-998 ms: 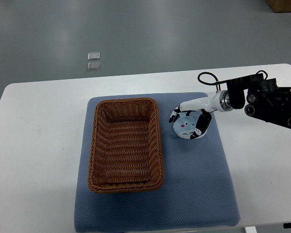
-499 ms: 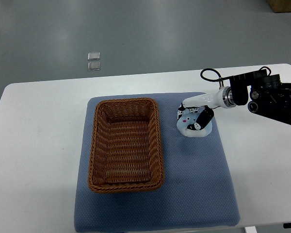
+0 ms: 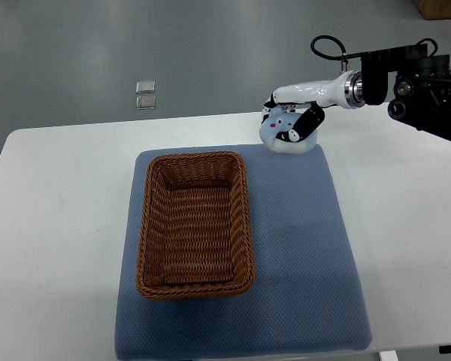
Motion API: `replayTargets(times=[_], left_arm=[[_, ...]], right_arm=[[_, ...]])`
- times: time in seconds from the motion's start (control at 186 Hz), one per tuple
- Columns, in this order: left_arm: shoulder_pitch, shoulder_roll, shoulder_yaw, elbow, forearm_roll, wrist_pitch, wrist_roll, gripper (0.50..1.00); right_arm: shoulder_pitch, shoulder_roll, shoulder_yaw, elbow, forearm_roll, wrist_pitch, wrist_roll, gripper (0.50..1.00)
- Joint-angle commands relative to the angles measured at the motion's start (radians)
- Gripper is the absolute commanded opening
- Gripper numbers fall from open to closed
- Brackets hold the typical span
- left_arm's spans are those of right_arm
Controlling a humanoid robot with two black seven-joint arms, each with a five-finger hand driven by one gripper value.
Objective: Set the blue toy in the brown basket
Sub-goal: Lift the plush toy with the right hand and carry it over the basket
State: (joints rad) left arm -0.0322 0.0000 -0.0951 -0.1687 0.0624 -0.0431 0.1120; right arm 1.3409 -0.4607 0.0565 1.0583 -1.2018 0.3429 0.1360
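With fingers of the right hand (image 3: 293,120) curled round the blue toy (image 3: 285,131), held aloft past the blue mat's (image 3: 316,256) far edge: carrying step. Next, needs travel leftward over the brown basket (image 3: 195,222), then lowering and release.

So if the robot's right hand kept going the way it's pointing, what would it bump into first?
The right hand, holding the blue toy, points toward the picture's left. Going straight on, it looks free above the white table; the brown basket lies nearer the robot, off that line, though height is unclear.
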Motion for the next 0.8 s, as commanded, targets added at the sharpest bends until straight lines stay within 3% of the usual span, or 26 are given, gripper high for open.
replayTargets(times=[0.0, 0.311, 0.569, 0.714, 0.794], left_arm=[[0.000, 0.000, 0.000, 0.000, 0.001, 0.000, 0.000, 1.000], [0.000, 0.000, 0.000, 0.000, 0.001, 0.000, 0.000, 1.000], [0.000, 0.000, 0.000, 0.000, 0.001, 0.000, 0.000, 1.000], [0.000, 0.000, 0.000, 0.000, 0.001, 0.000, 0.000, 1.000], [0.000, 0.000, 0.000, 0.000, 0.001, 0.000, 0.000, 1.000]], right_arm=[[-0.002, 0.059, 0.014, 0.000, 0.001, -0.004, 0.004, 0.519], [-0.080, 0.240, 0.026, -0.023, 0.001, -0.096, 0.007, 0.531], [-0.172, 0.320, 0.077, -0.024, -0.002, -0.105, 0.005, 0.545], [-0.204, 0.341, 0.078, -0.024, -0.002, -0.143, 0.005, 0.578], [-0.226, 0.352, 0.078, -0.032, -0.004, -0.162, 0.005, 0.645]])
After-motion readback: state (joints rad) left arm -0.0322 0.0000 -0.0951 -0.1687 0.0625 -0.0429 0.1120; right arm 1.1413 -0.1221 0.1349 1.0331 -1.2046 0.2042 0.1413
